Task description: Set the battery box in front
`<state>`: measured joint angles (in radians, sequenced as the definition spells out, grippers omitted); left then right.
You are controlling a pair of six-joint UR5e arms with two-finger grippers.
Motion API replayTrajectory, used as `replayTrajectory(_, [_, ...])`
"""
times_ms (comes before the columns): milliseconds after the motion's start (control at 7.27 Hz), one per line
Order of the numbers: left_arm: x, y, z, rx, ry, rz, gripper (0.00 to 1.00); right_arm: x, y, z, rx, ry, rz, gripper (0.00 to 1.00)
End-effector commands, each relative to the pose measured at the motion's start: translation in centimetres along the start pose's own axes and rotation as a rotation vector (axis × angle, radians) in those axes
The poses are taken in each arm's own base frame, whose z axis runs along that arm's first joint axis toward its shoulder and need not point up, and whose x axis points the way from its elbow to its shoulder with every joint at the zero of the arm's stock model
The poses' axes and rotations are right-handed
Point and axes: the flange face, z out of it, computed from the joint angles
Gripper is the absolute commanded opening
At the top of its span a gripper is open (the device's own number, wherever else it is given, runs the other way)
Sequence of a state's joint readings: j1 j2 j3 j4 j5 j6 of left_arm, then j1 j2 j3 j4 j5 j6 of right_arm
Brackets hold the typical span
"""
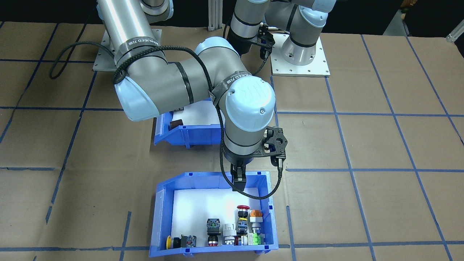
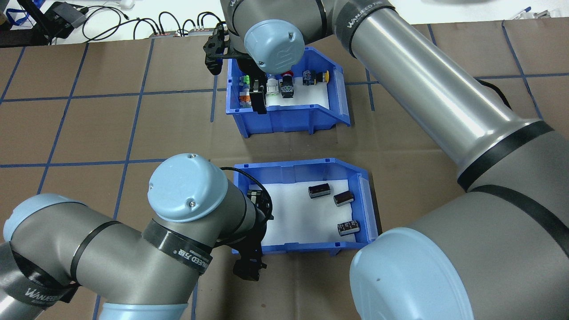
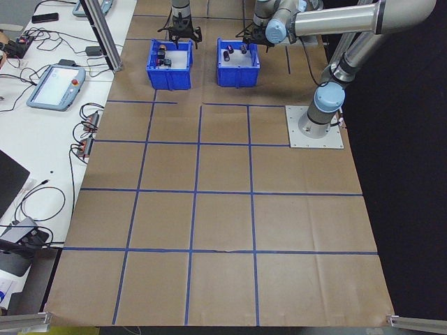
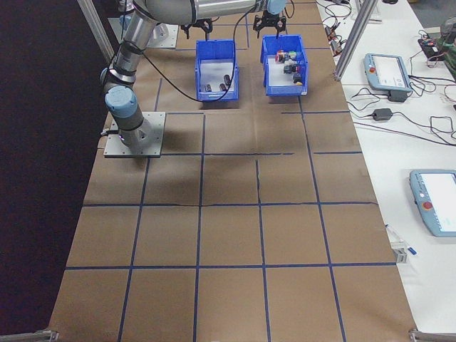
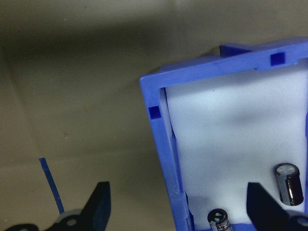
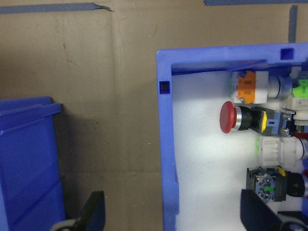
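The battery box [image 2: 306,209] sat low-centre, unmoved; left hand [image 5: 178,204] and right hand [image 6: 171,219] spread astride bin walls, nothing clamped.

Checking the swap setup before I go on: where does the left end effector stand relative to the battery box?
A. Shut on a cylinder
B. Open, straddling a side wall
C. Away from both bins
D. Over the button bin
B: the left wrist view shows the left end effector open, one finger on each side of the battery box wall.

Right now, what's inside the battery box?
The battery box holds three dark cylinders on white foam; the left arm covers its corner nearest the left gripper.
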<state>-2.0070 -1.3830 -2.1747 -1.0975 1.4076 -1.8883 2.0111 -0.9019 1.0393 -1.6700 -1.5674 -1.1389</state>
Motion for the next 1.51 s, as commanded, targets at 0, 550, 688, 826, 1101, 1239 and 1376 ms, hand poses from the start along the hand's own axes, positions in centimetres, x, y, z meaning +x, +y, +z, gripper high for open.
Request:
replayTrajectory(0, [0.3,2.2,2.9,-0.025,0.060,-0.060,0.99,-0.1,0.3,3.9,-0.027,-0.040,-0.007,1.00])
replayTrajectory(550, [0.1,3.4,7.5,0.037,0.035,-0.062,0.98,0.1,1.2,7.3,-0.023,0.076,0.013,0.89])
replayTrajectory(688, [0.0,3.2,8.6,0.061,-0.002,-0.068,0.95,0.3,1.7,7.1,-0.059,0.091,0.014,0.63])
replayTrajectory(826, [0.4,2.8,9.8,0.100,-0.014,-0.070,0.89,0.4,1.7,6.9,-0.065,0.097,0.013,0.43])
replayTrajectory(1101, [0.8,2.8,9.2,0.126,0.041,-0.055,0.37,0.4,1.5,5.8,-0.057,0.116,0.011,0.13])
replayTrajectory(1239, [0.5,3.6,9.2,0.058,0.016,-0.051,0.04,0.6,1.6,4.3,-0.044,0.136,0.012,0.08])
replayTrajectory(1376, [0.4,4.3,8.7,-0.001,0.000,-0.057,0.00,0.9,2.0,3.1,-0.037,0.154,0.016,0.06])
